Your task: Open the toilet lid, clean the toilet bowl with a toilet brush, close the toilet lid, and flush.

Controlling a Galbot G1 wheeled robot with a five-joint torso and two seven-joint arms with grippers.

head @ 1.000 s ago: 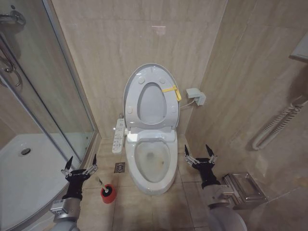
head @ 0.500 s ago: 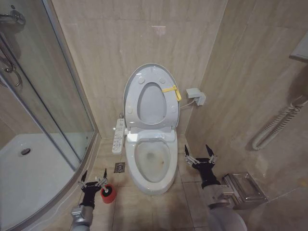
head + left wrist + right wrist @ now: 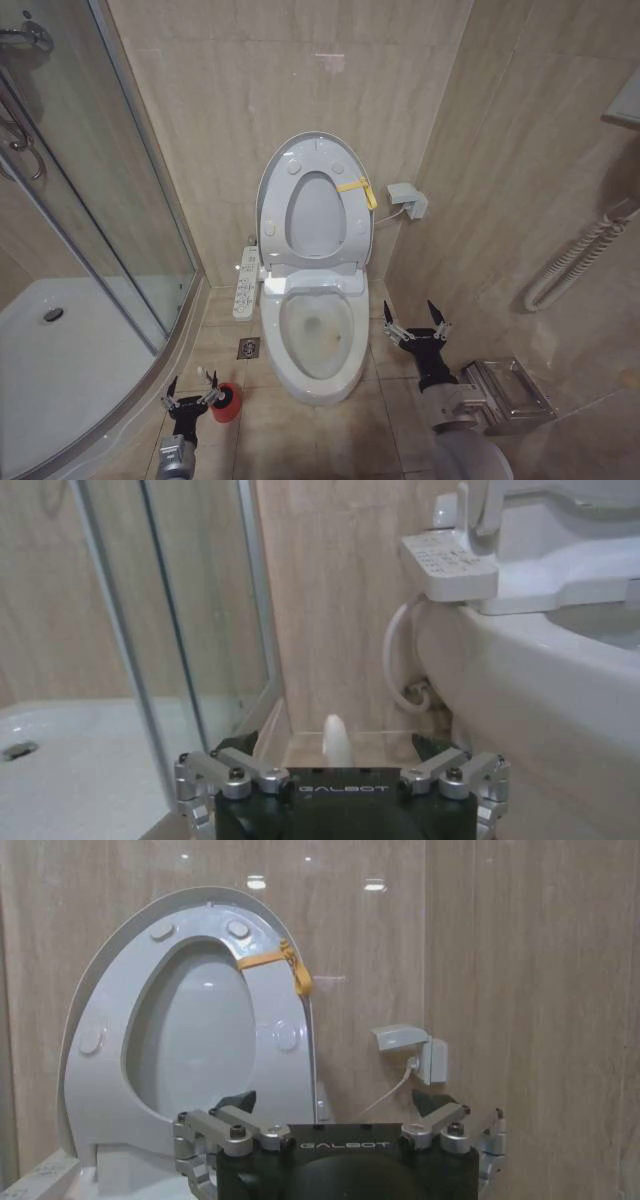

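Toilet lid [image 3: 312, 175] up against wall. Toilet brush [image 3: 337, 739] handle upright between spread jaws of left gripper [image 3: 190, 397], left of toilet bowl [image 3: 318, 335]. Advice: centre on handle, close, lift straight. Right gripper [image 3: 416, 322] spread, idle right of bowl.

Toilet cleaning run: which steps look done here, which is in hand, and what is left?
Done: the toilet lid stands raised against the wall, leaving the toilet bowl exposed. In hand: the left gripper, jaws open, sits low beside the red holder, with the toilet brush handle between its jaws, not gripped. The right gripper waits open beside the bowl. Left: scrubbing, closing, flushing.
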